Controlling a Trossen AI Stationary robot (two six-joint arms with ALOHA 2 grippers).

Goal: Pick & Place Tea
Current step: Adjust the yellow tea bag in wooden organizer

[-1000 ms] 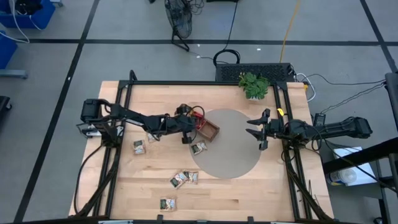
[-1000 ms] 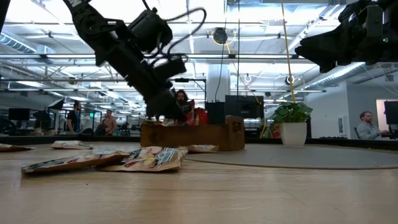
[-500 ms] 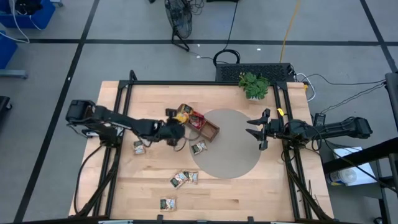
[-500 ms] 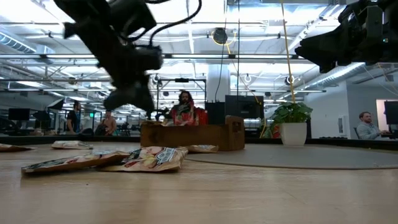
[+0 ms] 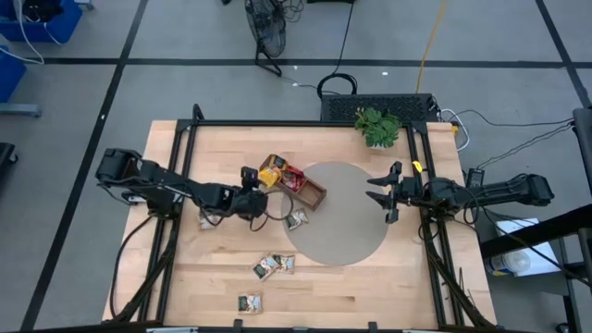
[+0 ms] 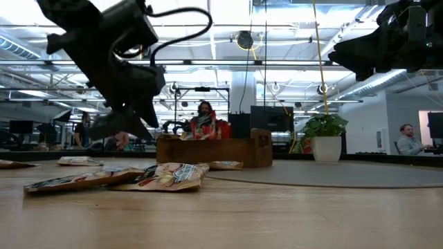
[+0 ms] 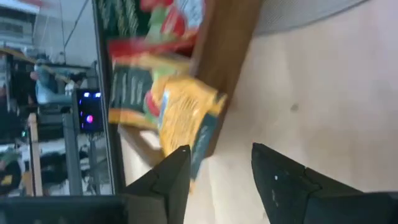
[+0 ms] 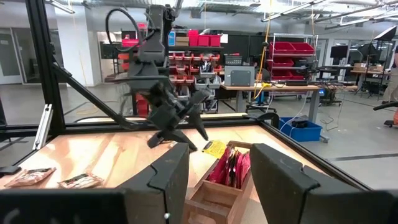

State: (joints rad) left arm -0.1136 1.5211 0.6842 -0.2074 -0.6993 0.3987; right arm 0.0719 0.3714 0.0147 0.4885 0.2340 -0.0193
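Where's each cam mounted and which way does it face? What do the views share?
High: overhead, straight down on the table; both arms, left pincer, right pincer.
Low: table height, level across to the wooden tray; left arm above.
Left wrist: on the left arm, past its open fingers at the yellow sachets.
Right wrist: on the right arm, past its open fingers toward the left arm.
Shared: tray with sachets in all four.

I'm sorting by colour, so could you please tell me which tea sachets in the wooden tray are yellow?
The two yellow sachets at the tray's end nearest the left arm; the others are red.
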